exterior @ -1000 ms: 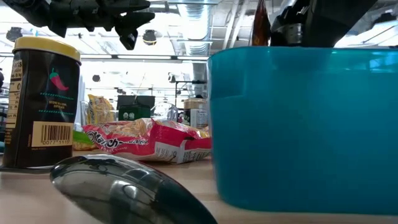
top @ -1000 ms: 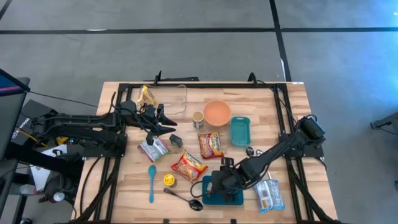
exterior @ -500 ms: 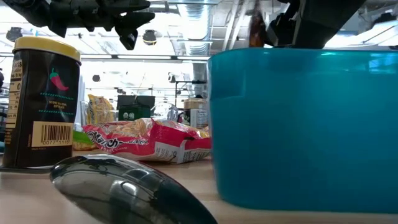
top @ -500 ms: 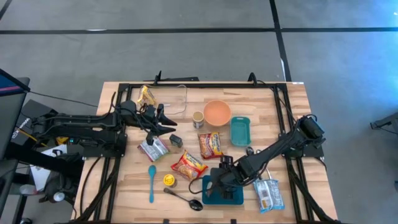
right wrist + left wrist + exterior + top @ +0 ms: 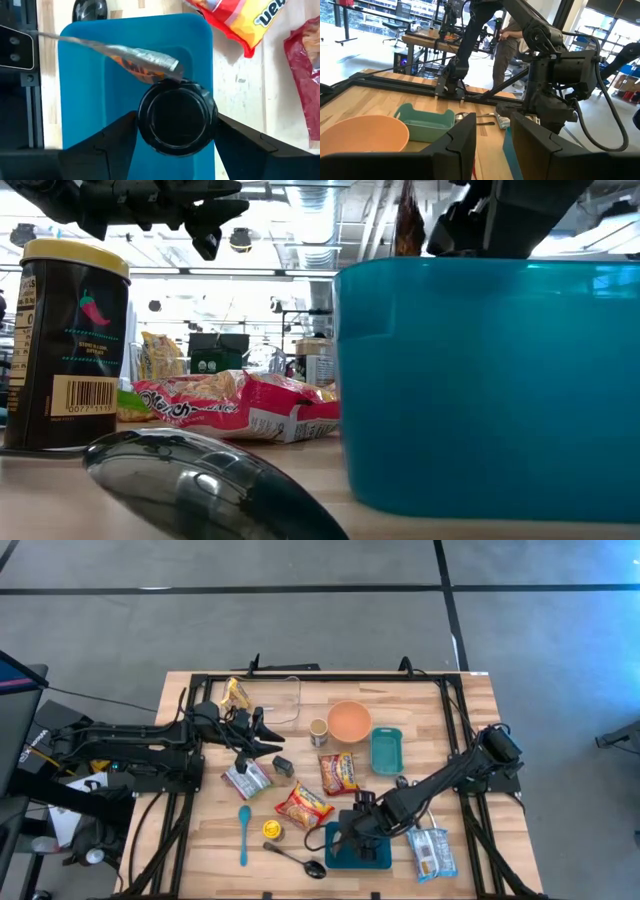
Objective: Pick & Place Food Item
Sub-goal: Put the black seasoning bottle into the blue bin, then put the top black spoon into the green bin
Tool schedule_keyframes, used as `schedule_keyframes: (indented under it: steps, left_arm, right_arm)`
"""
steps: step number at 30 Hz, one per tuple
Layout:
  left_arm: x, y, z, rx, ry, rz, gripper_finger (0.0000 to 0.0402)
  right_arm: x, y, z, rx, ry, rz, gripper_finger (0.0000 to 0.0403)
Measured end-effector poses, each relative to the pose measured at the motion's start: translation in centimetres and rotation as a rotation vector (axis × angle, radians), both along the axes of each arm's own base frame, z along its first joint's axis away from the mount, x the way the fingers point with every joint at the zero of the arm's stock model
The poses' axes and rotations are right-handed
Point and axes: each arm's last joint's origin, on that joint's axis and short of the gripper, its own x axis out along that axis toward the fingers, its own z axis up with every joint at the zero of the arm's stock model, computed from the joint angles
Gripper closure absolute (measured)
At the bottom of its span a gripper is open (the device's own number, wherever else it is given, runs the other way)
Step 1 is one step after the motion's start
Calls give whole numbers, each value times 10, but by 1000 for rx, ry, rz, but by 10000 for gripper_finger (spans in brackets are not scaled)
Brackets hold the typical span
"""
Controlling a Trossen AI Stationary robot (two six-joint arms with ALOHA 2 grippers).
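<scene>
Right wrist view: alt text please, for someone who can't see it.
Looking down between the right gripper's open fingers into a blue bin holding a black round container and a silver-orange packet. Red and yellow snack bags lie beside it on the wooden table.

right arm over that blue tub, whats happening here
The right gripper hangs over the blue tub at the table's front edge, fingers spread. A small foil snack packet lies in the tub under it, and the black round container between the fingers has apparently just been let go, though the release itself can't be confirmed from this moment alone. The left gripper waits above the table's left side, holding nothing visible. Other snack bags, an orange bowl, a teal tray and a spoon sit around the table.
</scene>
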Motion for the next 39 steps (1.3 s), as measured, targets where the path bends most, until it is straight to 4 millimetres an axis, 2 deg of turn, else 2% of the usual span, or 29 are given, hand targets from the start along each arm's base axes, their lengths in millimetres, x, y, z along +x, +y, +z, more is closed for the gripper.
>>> schedule_keyframes:
  steps: [8, 16, 25, 30, 39]
  left_arm:
    - [0, 0, 0, 0, 0, 0, 286]
    - [0, 0, 0, 0, 0, 0, 286]
    - [0, 0, 0, 0, 0, 0, 286]
    - [0, 0, 0, 0, 0, 0, 286]
    - [0, 0, 0, 0, 0, 0, 286]
  right_arm:
    - [-2, -4, 8, 15, 17, -8, 159]
    - [-4, -2, 31, 30, -19, -2, 159]
    - [-13, -4, 43, 23, -15, 0, 159]
    - [-24, -11, 50, -14, 29, -57, 159]
    - [-56, -28, 64, -215, 109, -266, 159]
